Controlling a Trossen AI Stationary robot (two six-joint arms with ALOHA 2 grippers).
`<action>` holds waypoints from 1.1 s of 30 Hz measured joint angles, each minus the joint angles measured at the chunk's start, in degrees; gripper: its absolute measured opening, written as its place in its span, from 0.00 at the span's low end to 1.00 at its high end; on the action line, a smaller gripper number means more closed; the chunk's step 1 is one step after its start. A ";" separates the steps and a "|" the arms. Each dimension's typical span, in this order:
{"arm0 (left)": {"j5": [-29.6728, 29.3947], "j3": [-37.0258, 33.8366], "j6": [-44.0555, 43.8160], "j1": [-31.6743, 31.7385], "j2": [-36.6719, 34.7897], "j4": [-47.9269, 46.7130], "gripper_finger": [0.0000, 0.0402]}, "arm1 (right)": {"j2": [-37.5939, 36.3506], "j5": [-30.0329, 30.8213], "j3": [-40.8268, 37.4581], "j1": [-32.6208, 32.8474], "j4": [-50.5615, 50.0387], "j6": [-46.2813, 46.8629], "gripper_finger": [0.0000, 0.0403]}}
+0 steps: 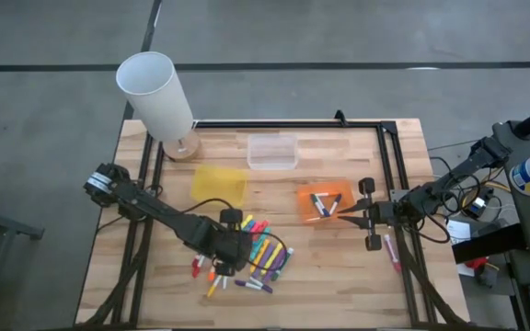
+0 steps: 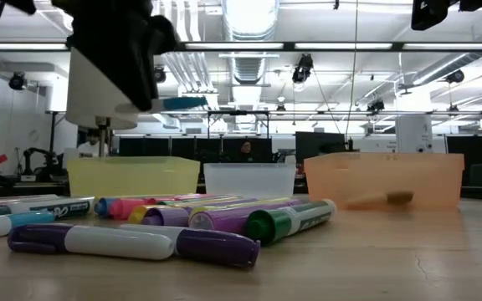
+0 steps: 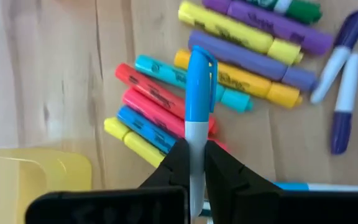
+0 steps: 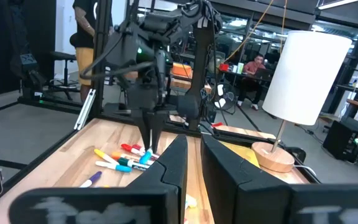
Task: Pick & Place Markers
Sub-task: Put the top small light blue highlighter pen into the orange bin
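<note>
Markers [image 1: 258,257]: yellow, pink, purple, blue, green, some white-bodied. Held marker [image 3: 199,106]: blue cap, white body. Trays: yellow [image 1: 217,185], clear [image 1: 272,153], orange [image 1: 307,204]. Lampshade [image 1: 155,92] white. Table [image 1: 339,267] pale wood.

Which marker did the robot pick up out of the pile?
The blue-capped marker with the white barrel. It is the only one pinched in the left gripper, lifted above the others, which all lie flat on the table.

The left gripper [image 1: 231,246] hangs over the markers [image 1: 263,257] heaped on the worktop [image 1: 339,276]; the right gripper [image 1: 350,213] sits beside the orange tray [image 1: 304,196].
</note>
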 joint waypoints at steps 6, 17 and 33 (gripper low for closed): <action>-1.38 2.31 -2.91 0.04 -0.04 -0.48 0.05 | 0.00 0.01 0.00 -0.01 -0.01 0.00 0.11; -2.82 4.07 -6.14 1.25 -0.04 -0.42 0.05 | 0.00 0.00 0.00 -0.01 0.01 0.00 0.11; -1.81 4.52 -9.45 6.14 -0.07 -0.08 0.05 | 0.01 0.00 0.00 -0.02 0.01 0.00 0.11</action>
